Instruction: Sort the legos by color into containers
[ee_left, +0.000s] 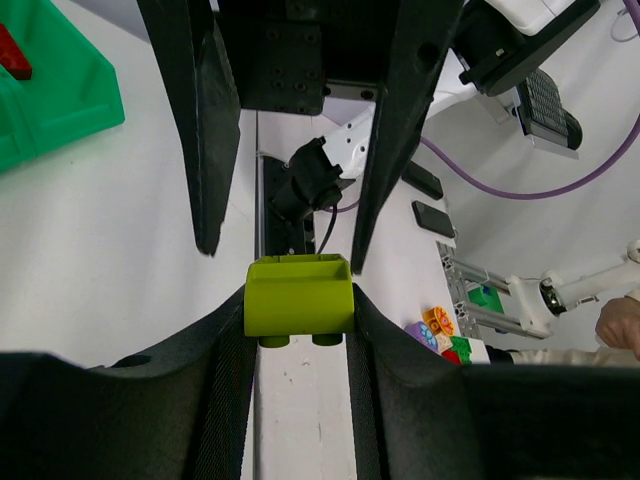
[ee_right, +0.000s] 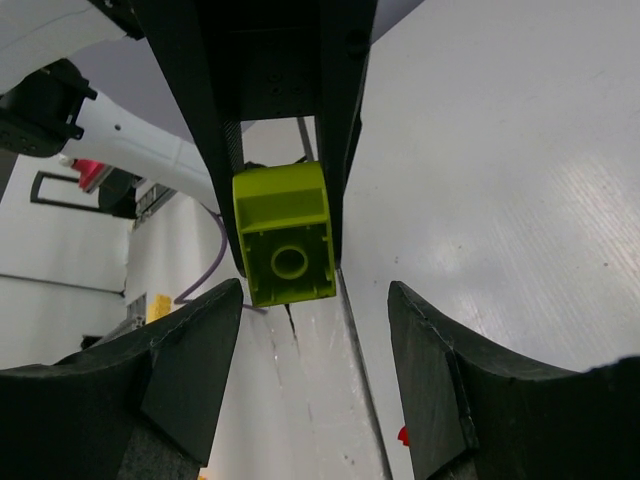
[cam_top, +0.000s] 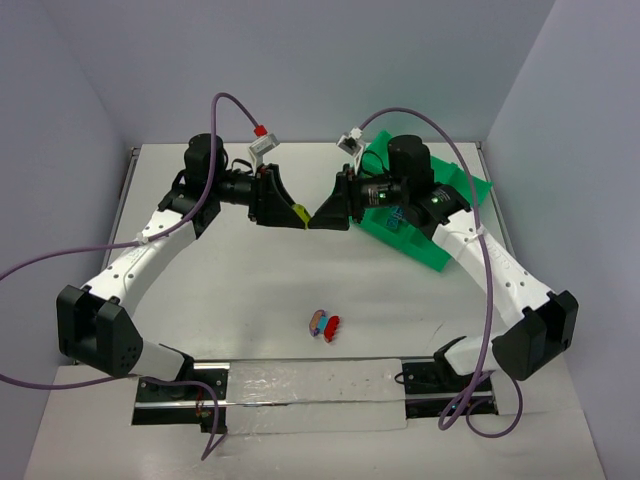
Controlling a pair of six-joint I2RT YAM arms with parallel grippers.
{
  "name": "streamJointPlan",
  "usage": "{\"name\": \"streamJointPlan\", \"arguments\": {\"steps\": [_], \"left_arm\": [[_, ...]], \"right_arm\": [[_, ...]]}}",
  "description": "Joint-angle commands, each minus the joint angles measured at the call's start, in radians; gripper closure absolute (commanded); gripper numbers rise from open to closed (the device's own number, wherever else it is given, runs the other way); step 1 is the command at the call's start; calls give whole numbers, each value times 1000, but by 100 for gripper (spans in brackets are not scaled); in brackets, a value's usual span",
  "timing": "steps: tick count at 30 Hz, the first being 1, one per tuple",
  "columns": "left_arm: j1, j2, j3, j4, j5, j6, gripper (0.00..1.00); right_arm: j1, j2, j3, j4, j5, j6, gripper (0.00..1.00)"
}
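My left gripper [cam_top: 296, 212] is shut on an olive-yellow lego [cam_top: 301, 216] and holds it in the air above the middle of the table. In the left wrist view the lego [ee_left: 298, 297] sits pinched between my two fingertips. My right gripper [cam_top: 320, 218] is open and faces the left one tip to tip. In the right wrist view the lego [ee_right: 285, 233] hangs just beyond my open right gripper [ee_right: 315, 300], not between its fingers. The green tray [cam_top: 440, 245] lies at the right, under the right arm. A red lego [ee_left: 12, 50] lies in one compartment [ee_left: 70, 90].
A pinkish-purple lego [cam_top: 317, 321] and a red lego [cam_top: 332, 325] lie together on the table near the front edge. Purple cables loop from both arms. A metal rail [cam_top: 300, 385] runs along the near edge between the arm bases.
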Motion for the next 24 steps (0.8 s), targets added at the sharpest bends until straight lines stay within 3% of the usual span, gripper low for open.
{"name": "streamJointPlan", "arguments": {"steps": [1,6,8,17,24], "left_arm": [[-1,-11,33,59,39,7,100],[-1,-19,27,61,40,6,100],[-1,-22,24,62,42,7,100],[-1,-32,10,63,41,11,100],[1,-36,18,50,32,19,98]], "right_arm": [[36,11,62,20,-42,-24,33],[44,25,65,42,-45,-6,41],[46,24,56,64,-52,8,48],[44,3,24,120,-44,51,98],[46,-11,3,102,3,40,100]]}}
